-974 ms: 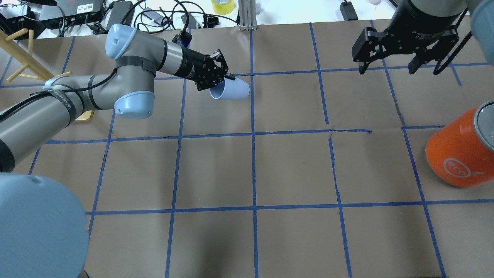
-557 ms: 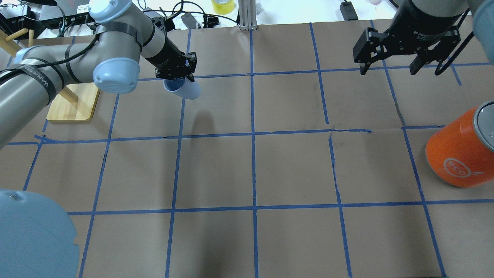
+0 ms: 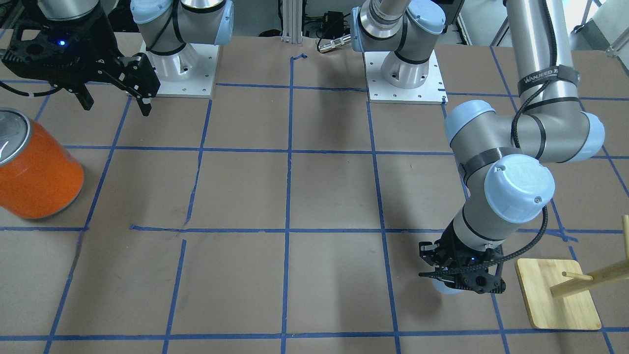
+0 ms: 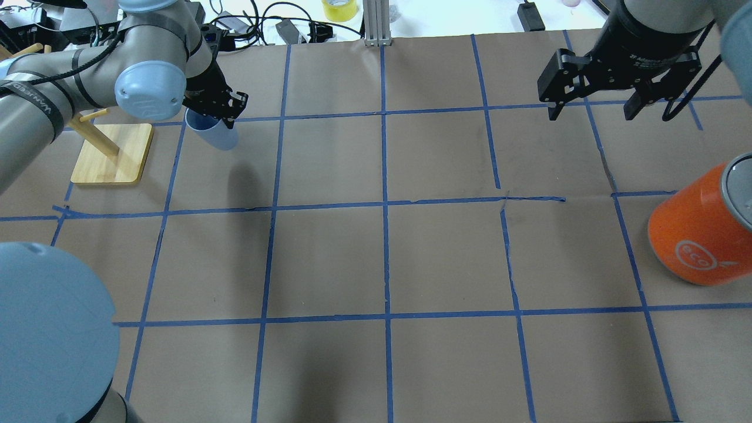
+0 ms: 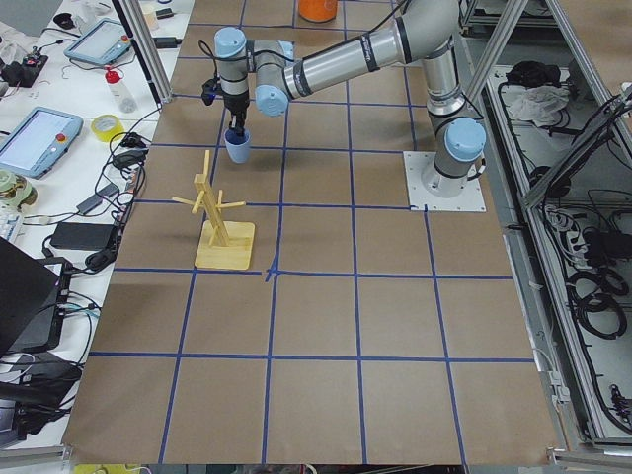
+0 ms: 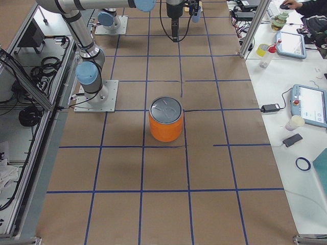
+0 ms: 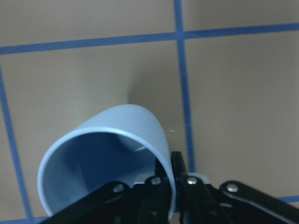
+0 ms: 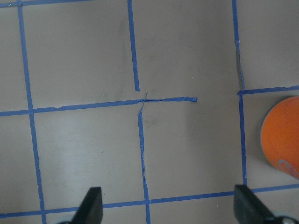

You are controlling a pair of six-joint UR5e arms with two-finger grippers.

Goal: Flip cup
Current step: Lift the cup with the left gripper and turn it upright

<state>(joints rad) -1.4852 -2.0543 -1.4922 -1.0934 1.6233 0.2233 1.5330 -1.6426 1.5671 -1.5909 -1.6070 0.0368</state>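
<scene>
Pinching the rim of the small pale blue plastic tumbler [image 4: 218, 136], the left gripper [image 4: 216, 116] holds it mouth-up, tilted, near the wooden peg rack [image 4: 108, 154]; turning looks nearly done, setting down and releasing remain; the right gripper [image 4: 592, 111] hangs, jaws spread

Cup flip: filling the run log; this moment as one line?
left gripper: shut on cup rim, mouth up | right gripper: open, empty | orange can: upright

A robotics lab: teach pendants [image 5: 39, 140] and cables [image 4: 252, 20] flank a paper-covered table [image 4: 446, 258] gridded in blue tape [image 4: 386, 258].
</scene>
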